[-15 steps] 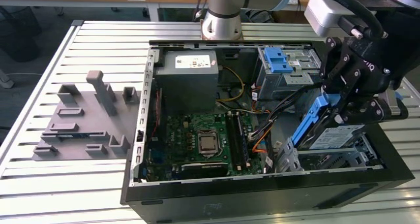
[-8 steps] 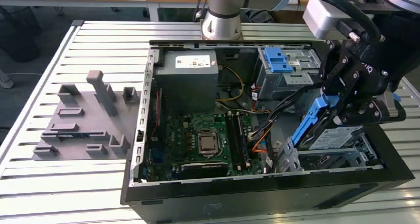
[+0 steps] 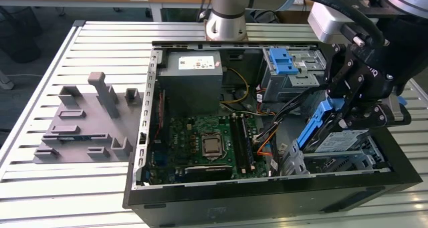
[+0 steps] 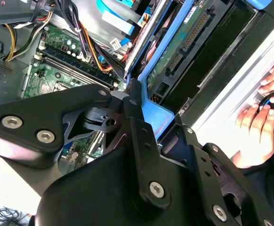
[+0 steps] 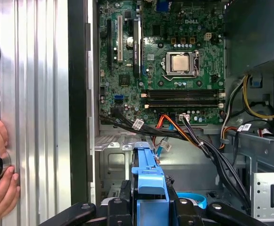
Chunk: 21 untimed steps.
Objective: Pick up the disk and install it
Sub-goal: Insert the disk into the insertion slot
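Observation:
The disk point(image 3: 336, 140) is a silver drive with blue rails. It hangs tilted, on edge, over the metal drive cage point(image 3: 344, 163) at the front corner of the open computer case point(image 3: 267, 198), on the exterior view's right. My gripper point(image 3: 349, 119) is shut on its upper blue rail. In the second wrist view the black fingers point(image 4: 133, 101) clamp the blue rail, and the disk's green circuit-board underside point(image 4: 174, 44) slants away from them. In the first wrist view my gripper point(image 5: 148, 200) holds the blue rail point(image 5: 147, 176) above the case floor.
Inside the case are the motherboard point(image 3: 207, 143), loose cables point(image 5: 193, 136), a grey power supply point(image 3: 192, 80) and a blue latch point(image 3: 284, 62) at the back. A grey fixture block point(image 3: 87, 120) sits on the slatted table point(image 3: 67, 188). A person's hand point(image 4: 264, 110) rests on the table beside the case.

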{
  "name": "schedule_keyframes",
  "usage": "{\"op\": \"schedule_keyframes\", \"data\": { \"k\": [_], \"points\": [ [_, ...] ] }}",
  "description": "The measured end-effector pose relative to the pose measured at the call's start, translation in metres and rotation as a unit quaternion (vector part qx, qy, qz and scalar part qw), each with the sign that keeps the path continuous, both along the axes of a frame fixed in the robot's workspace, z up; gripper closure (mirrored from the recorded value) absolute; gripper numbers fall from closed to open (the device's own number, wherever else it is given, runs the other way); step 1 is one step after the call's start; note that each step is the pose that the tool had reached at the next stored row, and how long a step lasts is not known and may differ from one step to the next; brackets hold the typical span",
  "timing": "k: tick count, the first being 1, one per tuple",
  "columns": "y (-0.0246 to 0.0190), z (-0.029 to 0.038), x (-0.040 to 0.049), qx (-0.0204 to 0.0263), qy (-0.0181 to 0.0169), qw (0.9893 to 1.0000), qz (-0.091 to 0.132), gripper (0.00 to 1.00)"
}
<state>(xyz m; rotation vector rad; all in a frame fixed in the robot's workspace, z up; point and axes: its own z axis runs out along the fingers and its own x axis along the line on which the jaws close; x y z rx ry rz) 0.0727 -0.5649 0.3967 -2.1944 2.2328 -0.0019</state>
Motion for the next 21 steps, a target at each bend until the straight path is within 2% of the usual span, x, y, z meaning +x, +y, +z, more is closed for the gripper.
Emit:
{"op": "schedule_keyframes", "data": {
  "k": [21],
  "points": [
    [0.0000, -0.0085, 0.0000, -0.0001, 0.0000, 1.0000, 0.000, 0.64]
  ]
}}
